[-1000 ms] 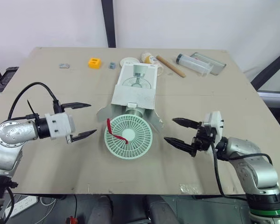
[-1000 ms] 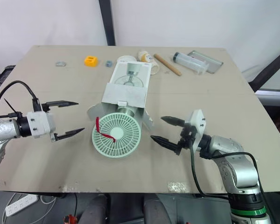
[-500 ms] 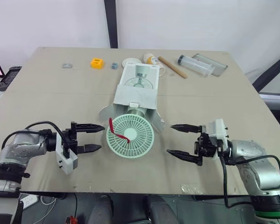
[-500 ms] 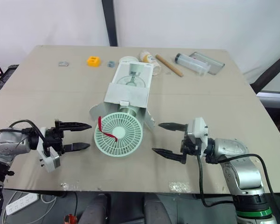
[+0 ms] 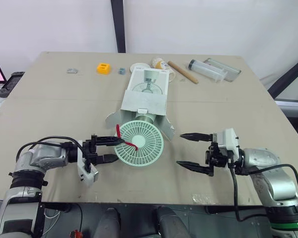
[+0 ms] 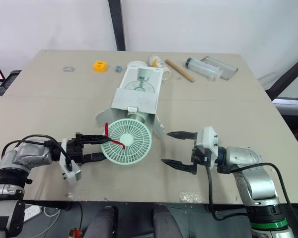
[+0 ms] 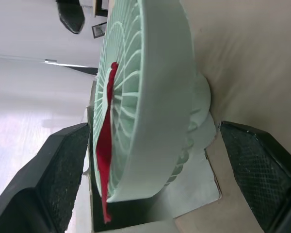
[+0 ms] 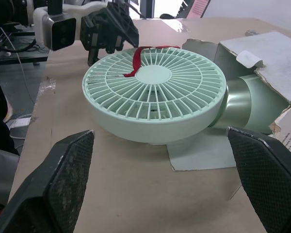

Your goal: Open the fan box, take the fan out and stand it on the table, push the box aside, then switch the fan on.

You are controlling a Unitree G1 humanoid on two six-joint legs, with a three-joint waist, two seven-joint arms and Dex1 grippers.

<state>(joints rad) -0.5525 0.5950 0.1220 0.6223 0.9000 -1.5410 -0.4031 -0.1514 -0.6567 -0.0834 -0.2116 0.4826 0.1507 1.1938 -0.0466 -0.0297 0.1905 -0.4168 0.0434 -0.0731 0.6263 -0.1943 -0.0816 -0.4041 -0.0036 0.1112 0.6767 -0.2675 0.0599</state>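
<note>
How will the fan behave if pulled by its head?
Probably light: the fan looks like thin plastic. Its slatted grille may flex under the left gripper. Its stem sits inside the box, so the box may drag along.

Lying on the bench (image 5: 49, 99), poking from the box (image 5: 145, 93) at its near end: the fan (image 5: 138, 145). Straddling its left rim, the left gripper (image 5: 118, 149) and its jaws; hanging apart on its right, the right gripper (image 5: 180, 148).
</note>
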